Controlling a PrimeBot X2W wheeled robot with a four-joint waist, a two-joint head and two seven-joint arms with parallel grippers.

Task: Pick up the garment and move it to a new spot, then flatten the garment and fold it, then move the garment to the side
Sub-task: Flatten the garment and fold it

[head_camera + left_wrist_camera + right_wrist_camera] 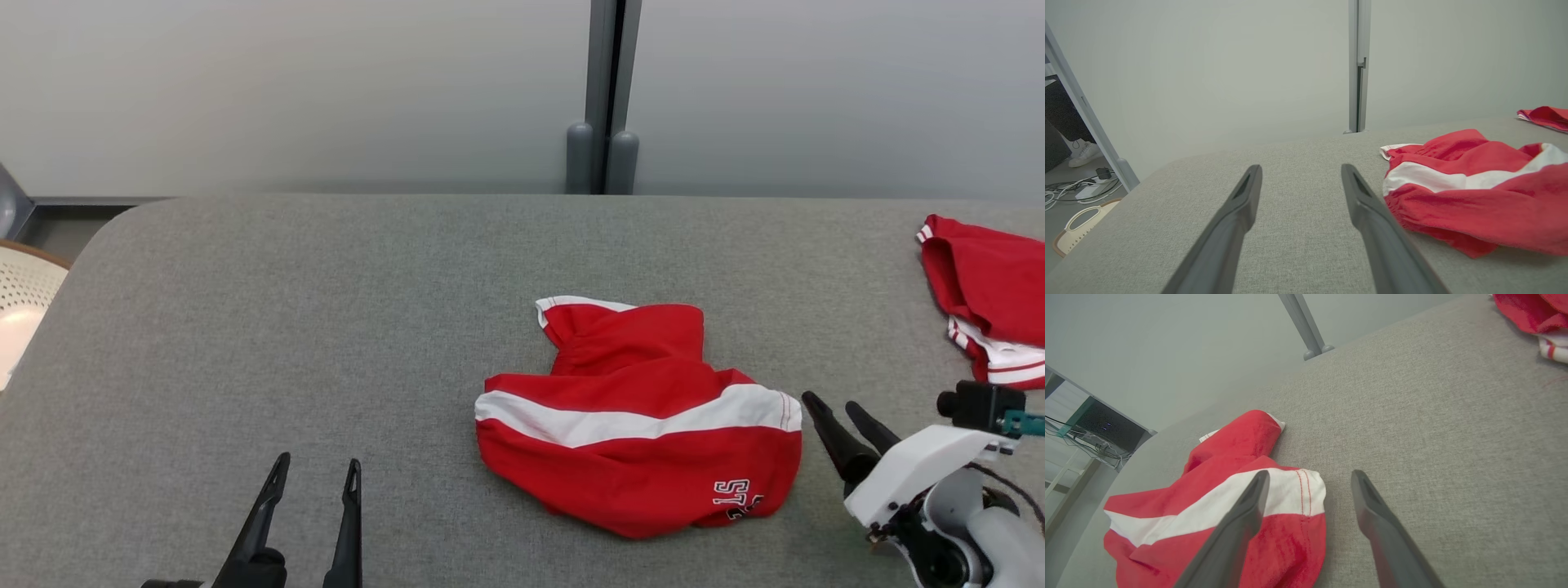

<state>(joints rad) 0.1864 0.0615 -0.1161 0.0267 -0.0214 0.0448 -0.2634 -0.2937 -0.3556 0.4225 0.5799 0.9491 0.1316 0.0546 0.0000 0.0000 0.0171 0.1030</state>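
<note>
Grey table point(245, 327): red jersey point(637, 425) central, garment point(988, 286) at right; left gripper point(318, 459), right gripper point(827, 399), jaws apart.

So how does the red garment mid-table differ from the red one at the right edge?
The middle jersey has a broad white band and black, white-edged lettering; the edge shirt has thin red-and-white striped trim. The jersey lies beside the right tool; the shirt lies farther off, cut by the frame. Both are red and rumpled.
</note>
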